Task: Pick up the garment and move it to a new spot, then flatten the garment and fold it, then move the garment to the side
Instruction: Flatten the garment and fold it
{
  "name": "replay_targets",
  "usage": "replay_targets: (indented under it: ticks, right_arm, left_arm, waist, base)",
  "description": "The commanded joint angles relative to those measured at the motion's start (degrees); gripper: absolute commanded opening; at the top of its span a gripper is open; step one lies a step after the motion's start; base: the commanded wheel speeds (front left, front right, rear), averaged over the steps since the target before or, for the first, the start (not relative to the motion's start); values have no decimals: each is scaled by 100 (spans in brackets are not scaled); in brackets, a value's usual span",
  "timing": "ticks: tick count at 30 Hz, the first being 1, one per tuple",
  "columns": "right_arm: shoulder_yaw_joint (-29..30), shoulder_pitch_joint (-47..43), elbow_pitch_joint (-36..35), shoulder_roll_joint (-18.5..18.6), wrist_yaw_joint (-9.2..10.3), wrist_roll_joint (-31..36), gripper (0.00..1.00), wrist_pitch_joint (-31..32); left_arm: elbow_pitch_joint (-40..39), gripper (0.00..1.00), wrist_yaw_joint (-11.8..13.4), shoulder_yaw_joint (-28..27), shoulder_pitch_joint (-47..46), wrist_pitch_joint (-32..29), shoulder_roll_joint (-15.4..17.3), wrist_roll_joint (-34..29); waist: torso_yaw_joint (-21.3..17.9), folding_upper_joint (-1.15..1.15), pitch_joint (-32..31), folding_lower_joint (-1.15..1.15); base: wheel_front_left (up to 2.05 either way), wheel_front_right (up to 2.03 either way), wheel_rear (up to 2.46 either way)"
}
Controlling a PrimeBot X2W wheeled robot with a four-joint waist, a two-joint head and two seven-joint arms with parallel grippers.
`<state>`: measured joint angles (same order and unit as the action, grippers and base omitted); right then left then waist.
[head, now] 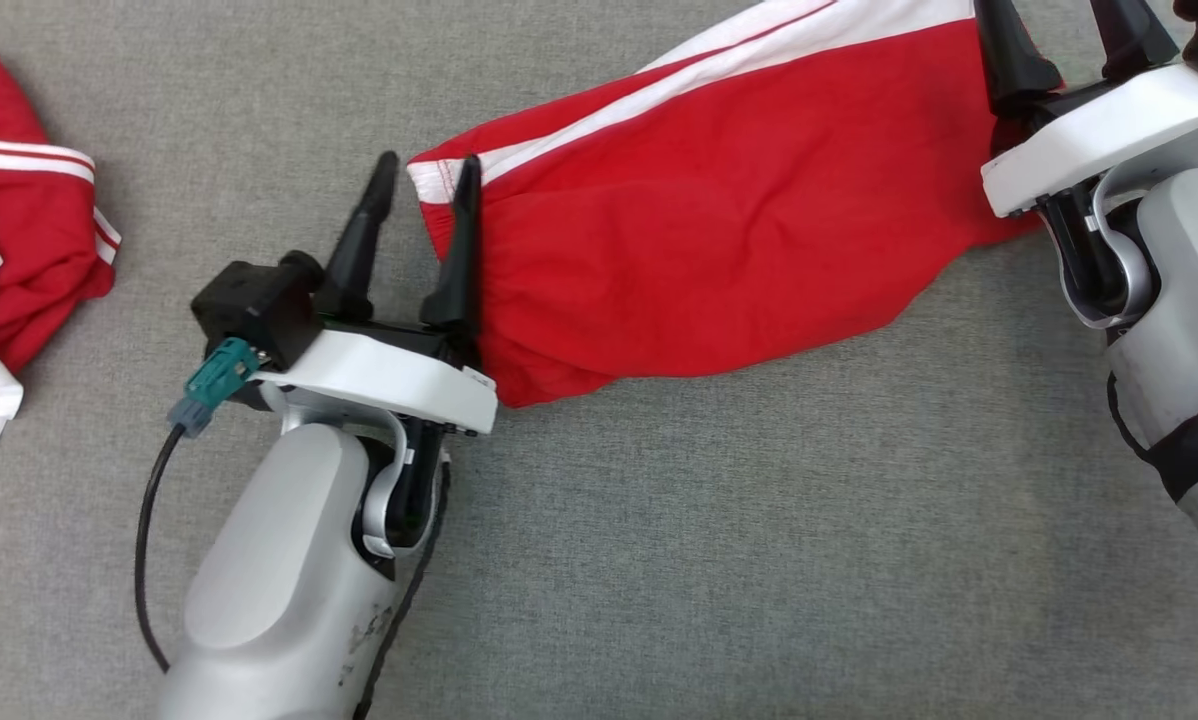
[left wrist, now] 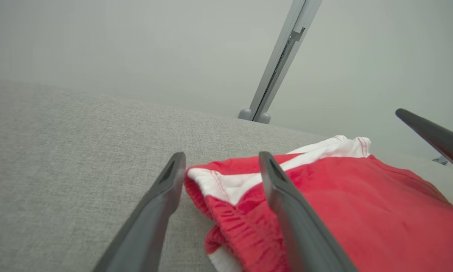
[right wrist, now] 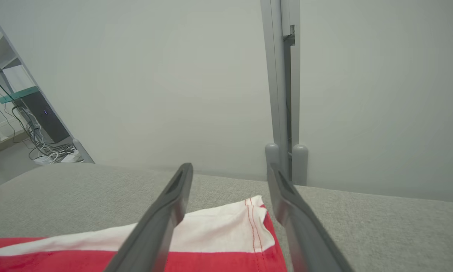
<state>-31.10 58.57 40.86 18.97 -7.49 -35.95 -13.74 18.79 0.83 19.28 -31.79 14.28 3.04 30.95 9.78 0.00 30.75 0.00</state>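
At 9 o'clock in the head view, a second red-and-white garment lies bunched at the edge of the grey bench, well apart from the work.

Toward 11 o'clock, the left pincer is spread and pinches nothing. One finger rests over bare bench and the other over the gathered hem, and the left wrist view shows the white-striped corner lying between them.

The garment is red with a white side stripe. It stretches in one long band from that hem, across the centre and up toward 1 o'clock. It lies on the bench mostly smooth, with soft wrinkles near the hem and a loose bulge along its 5 o'clock edge.

At 2 o'clock, the right pincer is also spread over the far end. The right wrist view shows the white corner between its fingers, held by neither.

I judge that the move to a new spot is done. Flattening looks nearly complete, possibly with one lengthwise fold. The remaining folds and the shift to the side are left.
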Motion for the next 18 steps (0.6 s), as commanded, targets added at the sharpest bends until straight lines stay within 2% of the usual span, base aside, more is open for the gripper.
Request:
replay_targets:
  ticks: [1,7,12,18]
  right_arm:
    - [120,-134,-53,25,0,113,100,-99]
    - [1028,-781,-786,-203,0,794,100,-148]
    - [1738,-1685,-1600,-467,0,1388,100,-150]
    - [2188,-2826,-2338,-703,0,1832,100,-139]
  left_arm:
    - [-118,100,109,-86,95,58,91,-169]
    - [-856,100,325,-565,360,92,170,-626]
    - [-1427,100,228,-937,636,95,188,-995]
    - [-1457,100,78,-1052,996,96,310,-1320]
  waist:
    - [-69,0,-62,0]
    - [-277,0,-235,0]
    - [-441,0,-401,0]
    - [-634,0,-628,0]
  base:
    - [0,0,0]
    - [0,0,0]
    - [0,0,0]
    - [0,0,0]
